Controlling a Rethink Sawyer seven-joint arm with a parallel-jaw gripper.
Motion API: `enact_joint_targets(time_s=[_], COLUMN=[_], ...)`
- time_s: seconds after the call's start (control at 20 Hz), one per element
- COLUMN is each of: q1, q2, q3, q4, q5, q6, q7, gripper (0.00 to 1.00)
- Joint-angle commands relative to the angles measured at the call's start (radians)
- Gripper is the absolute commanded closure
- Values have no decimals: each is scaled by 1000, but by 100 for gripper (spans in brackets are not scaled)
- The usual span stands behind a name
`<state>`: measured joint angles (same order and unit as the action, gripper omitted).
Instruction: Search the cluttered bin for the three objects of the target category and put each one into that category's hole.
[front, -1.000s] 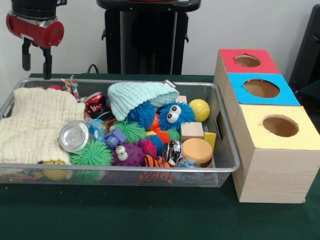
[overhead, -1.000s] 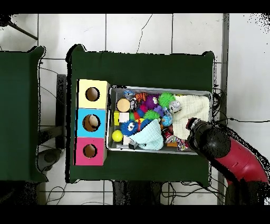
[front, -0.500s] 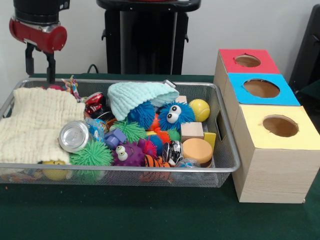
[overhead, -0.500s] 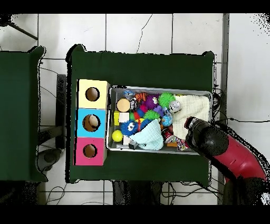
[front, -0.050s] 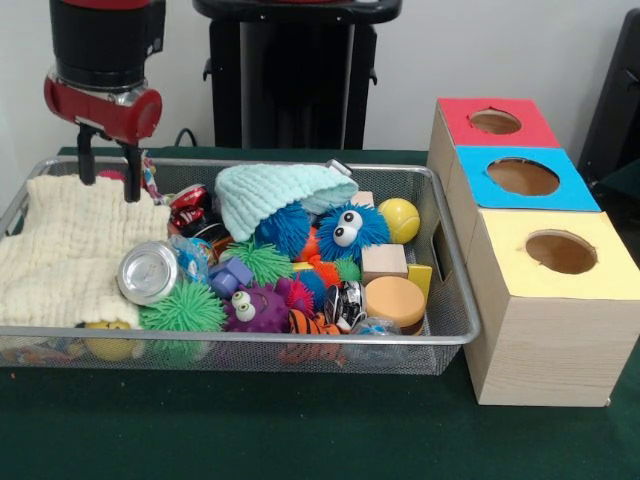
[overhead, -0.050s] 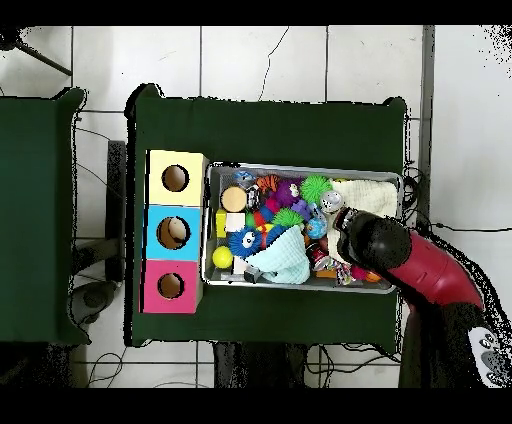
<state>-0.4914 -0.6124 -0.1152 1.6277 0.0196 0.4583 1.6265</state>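
**Gripper poised over the bin's far left corner**

A wire mesh bin (front, -0.050s: 455, 318) is seen packed with toys: a green spiky ball (front, -0.050s: 183, 309) and a tin can (front, -0.050s: 148, 271) near the front, a cream cloth (front, -0.050s: 70, 245) on the left, a mint knit cloth (front, -0.050s: 275, 193) further back. To the right, three holed boxes (front, -0.050s: 545, 300) are lined up. The gripper (front, -0.050s: 105, 180), fingers spread and apparently empty, is held above the cloth's far edge.

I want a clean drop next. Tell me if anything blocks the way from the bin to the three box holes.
Nothing visible does. The red, blue and yellow holes are open, beside the bin.
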Motion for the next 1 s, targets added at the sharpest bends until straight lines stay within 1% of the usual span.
enact_joint_targets(time_s=[0.05,0.15,0.5,0.6,0.65,0.75,1.0], q1=[18,26,52,66,71,86,112], q2=[63,65,56,61,66,81,95], q3=[51,44,26,9,5,-8,-26], q4=[-70,-76,-39,-33,-32,-37,-36], q5=[64,66,102,117,121,130,166], q6=[132,138,103,79,42,8,-17], q7=[179,178,227,255,262,276,297], gripper=[0,0,0,0,0,0,0])
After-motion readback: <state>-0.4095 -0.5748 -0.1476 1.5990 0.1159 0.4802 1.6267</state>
